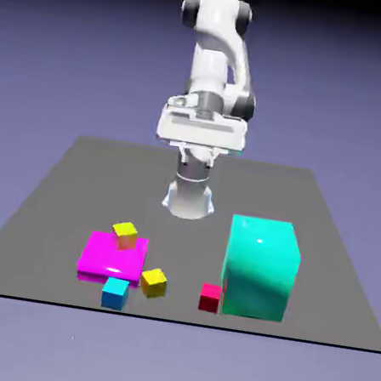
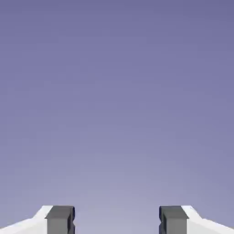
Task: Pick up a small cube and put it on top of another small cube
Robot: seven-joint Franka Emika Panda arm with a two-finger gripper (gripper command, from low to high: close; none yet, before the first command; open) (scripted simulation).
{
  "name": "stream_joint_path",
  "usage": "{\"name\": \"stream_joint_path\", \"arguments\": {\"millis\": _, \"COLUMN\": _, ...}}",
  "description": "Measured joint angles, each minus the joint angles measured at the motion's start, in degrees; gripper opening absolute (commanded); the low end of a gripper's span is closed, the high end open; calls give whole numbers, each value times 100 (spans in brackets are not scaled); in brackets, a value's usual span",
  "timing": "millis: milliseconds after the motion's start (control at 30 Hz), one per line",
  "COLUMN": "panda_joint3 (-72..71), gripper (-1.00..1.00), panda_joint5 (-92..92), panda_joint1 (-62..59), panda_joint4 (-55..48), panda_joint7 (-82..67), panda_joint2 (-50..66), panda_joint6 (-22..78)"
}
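Observation:
Two small yellow cubes show in the exterior view. One yellow cube [image 1: 124, 235] rests on the far edge of a flat magenta slab [image 1: 106, 260]. The other yellow cube [image 1: 153, 282] sits on the table by the slab's near right corner. A small cyan cube [image 1: 114, 293] lies just in front of the slab, and a small red cube [image 1: 210, 297] touches the teal block's left side. My gripper [image 1: 198, 150] hangs high above the table near the robot's base, far from every cube. In the hand view my gripper [image 2: 117, 221] is open, its grey fingertips [image 2: 60, 219] wide apart against bare backdrop.
A large teal block [image 1: 259, 269] stands at the exterior view's right, much taller than the cubes. The grey table [image 1: 66, 184] ends in a front edge just past the cyan cube.

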State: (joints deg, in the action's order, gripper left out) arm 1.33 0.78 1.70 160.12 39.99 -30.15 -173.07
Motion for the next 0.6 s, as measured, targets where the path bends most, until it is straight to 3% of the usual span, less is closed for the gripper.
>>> {"name": "stream_joint_path", "arguments": {"millis": 600, "panda_joint3": 1986, "gripper": 0, "panda_joint5": 1172, "panda_joint1": 1509, "panda_joint4": -1314, "panda_joint7": -3689, "panda_joint2": 3738, "panda_joint6": 1404}}
